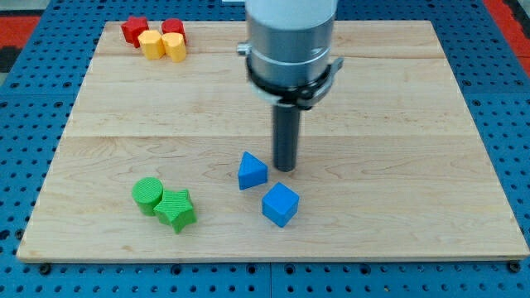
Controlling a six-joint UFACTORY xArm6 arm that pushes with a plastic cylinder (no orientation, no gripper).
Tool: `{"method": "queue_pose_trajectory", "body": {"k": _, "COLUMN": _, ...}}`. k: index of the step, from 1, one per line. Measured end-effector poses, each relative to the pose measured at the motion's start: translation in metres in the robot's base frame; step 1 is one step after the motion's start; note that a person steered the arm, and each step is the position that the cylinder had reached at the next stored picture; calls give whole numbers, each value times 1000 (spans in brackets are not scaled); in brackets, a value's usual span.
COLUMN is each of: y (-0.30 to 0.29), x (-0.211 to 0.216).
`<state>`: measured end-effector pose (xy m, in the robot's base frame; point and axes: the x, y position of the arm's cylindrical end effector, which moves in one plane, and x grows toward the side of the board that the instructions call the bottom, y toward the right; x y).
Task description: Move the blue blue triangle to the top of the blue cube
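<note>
Blue triangle, a ridged plastic prism, lay near the bottom edge's middle of the pale wooden board, just above-left of the blue cube. The rod's tip stood just right of the triangle; contact could not be judged.

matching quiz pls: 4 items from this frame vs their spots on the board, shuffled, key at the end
Items:
1. my tip
2. blue cube
3. green cylinder
4. red and yellow cluster

Places:
A. the view's top left corner of the board
B. just to the view's right of the blue triangle
C. touching the green star, on its left
D. below and to the right of the blue triangle

Pairs: 1-B, 2-D, 3-C, 4-A
</note>
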<state>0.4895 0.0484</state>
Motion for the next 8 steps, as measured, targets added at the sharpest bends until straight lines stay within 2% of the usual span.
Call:
{"method": "queue_pose_trajectory", "body": {"k": 1, "y": 100, "x": 23}}
{"method": "queue_pose_trajectory", "body": {"k": 2, "y": 82, "x": 104}}
{"method": "queue_pose_trajectory", "body": {"k": 3, "y": 24, "x": 108}}
{"method": "queue_pose_trajectory", "body": {"k": 5, "y": -100, "x": 29}}
{"method": "queue_pose_trajectory", "body": {"k": 8, "y": -101, "x": -79}}
